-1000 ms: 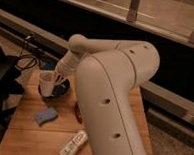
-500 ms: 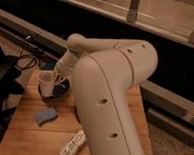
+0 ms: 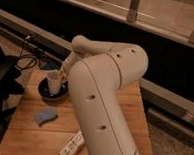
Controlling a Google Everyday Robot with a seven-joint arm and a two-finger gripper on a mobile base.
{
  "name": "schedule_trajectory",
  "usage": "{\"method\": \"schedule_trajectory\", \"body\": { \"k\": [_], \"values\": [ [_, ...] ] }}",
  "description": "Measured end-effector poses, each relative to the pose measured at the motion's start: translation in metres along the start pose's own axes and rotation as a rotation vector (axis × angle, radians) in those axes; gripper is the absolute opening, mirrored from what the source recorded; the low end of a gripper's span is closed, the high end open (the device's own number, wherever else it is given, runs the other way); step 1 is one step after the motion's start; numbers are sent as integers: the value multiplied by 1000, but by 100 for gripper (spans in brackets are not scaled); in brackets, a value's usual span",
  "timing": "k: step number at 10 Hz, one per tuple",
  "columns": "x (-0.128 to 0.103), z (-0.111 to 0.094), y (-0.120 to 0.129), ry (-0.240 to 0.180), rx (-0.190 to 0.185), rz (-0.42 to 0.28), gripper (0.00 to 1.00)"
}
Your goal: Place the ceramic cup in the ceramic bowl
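The pale white ceramic cup (image 3: 53, 82) stands upright within the rim of the dark ceramic bowl (image 3: 44, 92), at the back left of the wooden table. I cannot tell whether the cup rests on the bowl's floor or hangs just above it. My gripper (image 3: 64, 74) is at the cup's upper right edge, reaching down from behind my large white arm (image 3: 101, 97), which hides most of it.
A light blue sponge (image 3: 46, 115) lies in front of the bowl. A white remote control (image 3: 71, 145) lies near the table's front edge. Black cables and dark equipment (image 3: 5, 78) sit to the left of the wooden table (image 3: 26, 137). A dark wall runs behind.
The cup and gripper seem to have shifted slightly right, towards the middle of the bowl. The sponge and remote control have not moved.
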Motion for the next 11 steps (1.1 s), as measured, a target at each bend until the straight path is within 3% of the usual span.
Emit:
{"method": "schedule_trajectory", "body": {
  "k": [2,6,10,11],
  "values": [
    [-13,2,-14,-11,-30,29,39],
    [-17,23,-22,-7,-47,51,76],
    [-9,29,-15,-11,-65,28,80],
    [-3,22,-11,-7,-63,21,80]
  ]
}}
